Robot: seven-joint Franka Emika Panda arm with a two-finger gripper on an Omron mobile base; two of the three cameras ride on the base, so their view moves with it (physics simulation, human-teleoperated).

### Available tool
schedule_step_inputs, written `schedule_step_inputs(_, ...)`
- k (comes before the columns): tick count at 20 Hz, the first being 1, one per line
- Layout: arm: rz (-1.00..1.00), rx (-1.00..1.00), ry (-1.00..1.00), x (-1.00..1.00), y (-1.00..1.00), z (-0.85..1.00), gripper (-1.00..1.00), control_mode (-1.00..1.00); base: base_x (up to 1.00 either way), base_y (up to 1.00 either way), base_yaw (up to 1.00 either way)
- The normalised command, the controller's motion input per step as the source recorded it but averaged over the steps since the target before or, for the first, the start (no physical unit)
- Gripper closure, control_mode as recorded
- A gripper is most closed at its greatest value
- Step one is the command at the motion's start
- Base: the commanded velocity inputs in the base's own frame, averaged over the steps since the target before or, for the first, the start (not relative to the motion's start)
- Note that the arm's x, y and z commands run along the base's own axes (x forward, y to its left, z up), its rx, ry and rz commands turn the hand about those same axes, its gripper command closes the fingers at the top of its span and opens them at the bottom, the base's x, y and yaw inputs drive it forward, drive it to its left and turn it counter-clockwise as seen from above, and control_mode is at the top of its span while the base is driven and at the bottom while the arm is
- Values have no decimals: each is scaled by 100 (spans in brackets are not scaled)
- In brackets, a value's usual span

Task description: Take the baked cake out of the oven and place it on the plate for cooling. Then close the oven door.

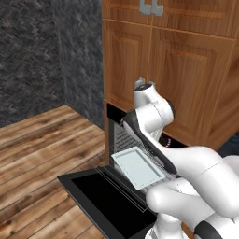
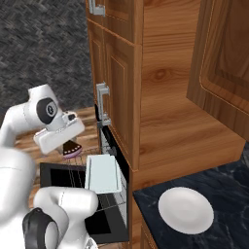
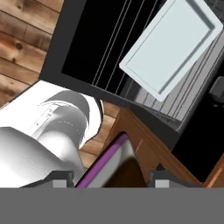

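Cake (image 2: 72,149), a dark lump on a purple-rimmed base, sits clamped in my gripper (image 2: 71,146) above the glossy black oven door (image 2: 58,177), which lies open. I see a pale rectangular tray (image 1: 137,167) on the wire rack and the smooth round white plate (image 2: 186,209) on dark marbled counter (image 2: 233,189).

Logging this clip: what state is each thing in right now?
oven door: open, lying flat.
tray: bare, pulled out on the rack.
baked cake: held between the fingers, lifted above the door.
plate: bare, on the counter.
gripper: shut on the cake.
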Motion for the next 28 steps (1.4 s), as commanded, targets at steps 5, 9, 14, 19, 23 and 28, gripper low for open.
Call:
schedule_step_inputs(5, 0, -1, 0, -15, -55, 39, 100, -100, 0, 0, 0)
schedule_step_inputs(9, 0, 0, 0, -29, -73, 32, 100, -100, 0, 0, 0)
schedule_step_inputs(14, 0, 0, 0, -40, -75, 16, 100, -100, 0, 0, 0)
schedule_step_inputs(19, 0, 0, -1, -57, -69, 4, 100, -100, 0, 0, 0)
schedule_step_inputs(23, 0, 0, 0, -32, -72, 0, 100, -100, 0, 0, 0)
schedule_step_inputs(28, 2, 0, 0, -3, -79, 0, 100, -100, 0, 0, 0)
